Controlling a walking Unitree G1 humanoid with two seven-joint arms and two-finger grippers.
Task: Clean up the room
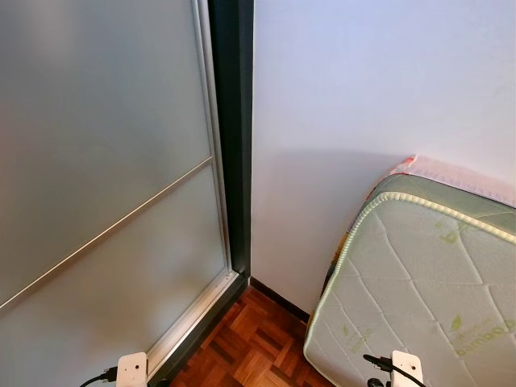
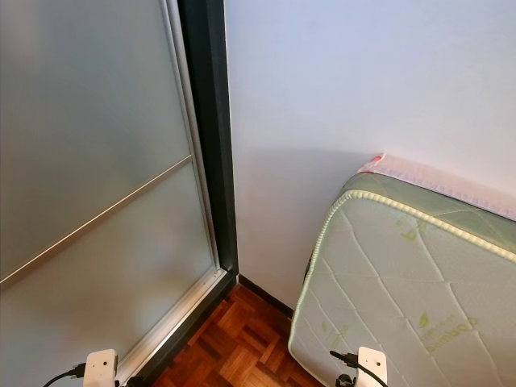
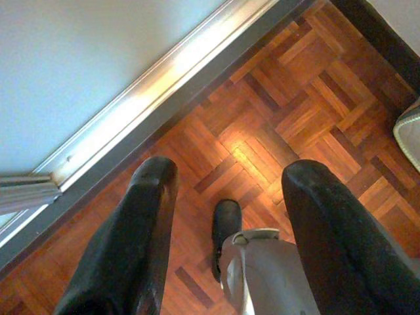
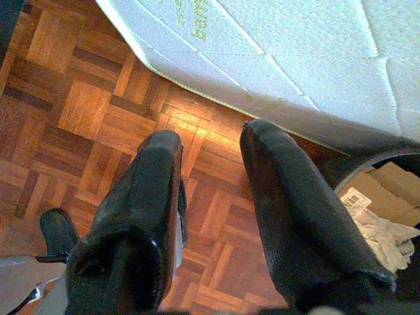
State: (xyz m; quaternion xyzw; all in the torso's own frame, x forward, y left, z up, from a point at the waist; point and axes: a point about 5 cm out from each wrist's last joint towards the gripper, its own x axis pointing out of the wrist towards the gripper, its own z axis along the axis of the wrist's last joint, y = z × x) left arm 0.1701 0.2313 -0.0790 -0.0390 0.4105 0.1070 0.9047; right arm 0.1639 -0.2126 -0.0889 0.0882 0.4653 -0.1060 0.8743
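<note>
I face a room corner. My left gripper (image 3: 230, 169) hangs open over the parquet floor (image 3: 262, 111), nothing between its fingers; my own foot (image 3: 226, 226) is below it. My right gripper (image 4: 211, 134) is also open and empty, above the floor beside the edge of a green-white mattress (image 4: 262, 46). A dark container (image 4: 367, 164) with cardboard pieces (image 4: 377, 190) and crumpled paper (image 4: 377, 230) sits next to the right gripper. Both white wrist mounts (image 1: 131, 369) (image 1: 407, 367) show at the bottom of the head views.
A frosted sliding door (image 1: 105, 185) with a metal floor track (image 3: 151, 85) stands on my left, its dark frame (image 1: 234, 137) in the corner. A white wall (image 1: 379, 89) is ahead. The mattress (image 1: 419, 282) leans on the right, a pink one (image 1: 459, 173) behind it.
</note>
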